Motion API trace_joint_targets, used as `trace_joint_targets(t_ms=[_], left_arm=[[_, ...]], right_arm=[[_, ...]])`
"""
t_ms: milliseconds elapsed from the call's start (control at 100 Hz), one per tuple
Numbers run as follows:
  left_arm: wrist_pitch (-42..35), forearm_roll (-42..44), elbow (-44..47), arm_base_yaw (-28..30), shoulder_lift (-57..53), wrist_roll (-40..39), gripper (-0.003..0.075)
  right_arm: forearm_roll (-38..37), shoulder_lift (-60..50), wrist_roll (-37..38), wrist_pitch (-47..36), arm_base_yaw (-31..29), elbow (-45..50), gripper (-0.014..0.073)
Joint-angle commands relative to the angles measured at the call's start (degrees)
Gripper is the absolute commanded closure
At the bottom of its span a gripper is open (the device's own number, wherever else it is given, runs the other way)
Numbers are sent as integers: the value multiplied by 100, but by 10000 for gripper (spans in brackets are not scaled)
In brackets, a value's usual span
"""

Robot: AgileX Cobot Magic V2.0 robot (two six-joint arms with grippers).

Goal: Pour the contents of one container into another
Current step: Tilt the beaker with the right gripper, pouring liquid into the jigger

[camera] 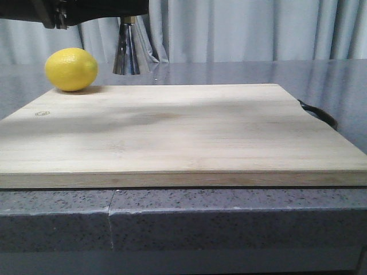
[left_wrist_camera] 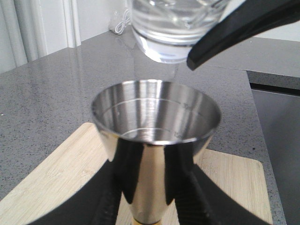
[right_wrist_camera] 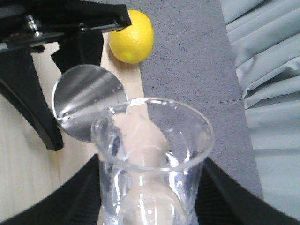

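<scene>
L claw (left_wrist_camera: 150, 197) pinching jigger (left_wrist_camera: 157, 122), R claw (right_wrist_camera: 150, 206) pinching beaker (right_wrist_camera: 152, 154) just above, lemon (camera: 71, 69) nearby

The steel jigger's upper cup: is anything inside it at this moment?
The left wrist view looks into the jigger: bare steel walls with faint measure lines, no obvious liquid. Its very bottom is hidden behind the near rim. The glass beaker hangs above, holding clear liquid.

Grey speckled stone counter (camera: 241, 71) w/ a seam in its front edge. Directly on it: light wood cutting board (camera: 172, 132), covering most of the near surface, small round mark near its left edge, black handle/loop at its right side. Yellow lemon (camera: 71, 69) sits at the board's far-left corner.
</scene>
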Motion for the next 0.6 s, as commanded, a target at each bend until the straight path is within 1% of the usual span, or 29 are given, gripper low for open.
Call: trace_joint_targets(t_ms=[0, 50, 210, 360, 590], left_arm=[[492, -566, -176, -46, -254, -44, 491], [492, -566, -176, -46, -254, -44, 491], [492, -566, -176, -46, -254, -44, 491], [492, -566, -176, -46, -254, -44, 491], [492, -566, -176, -46, -254, -44, 491]], right_arm=[[-389, -187, -137, -348, 56, -212, 271], [-517, -187, -189, -358, 77, -212, 271], [-559, -187, -578, -482, 168, -212, 271], [-725, -187, -589, -506, 192, -212, 271], [-867, -187, -681, -869, 192, -212, 271]])
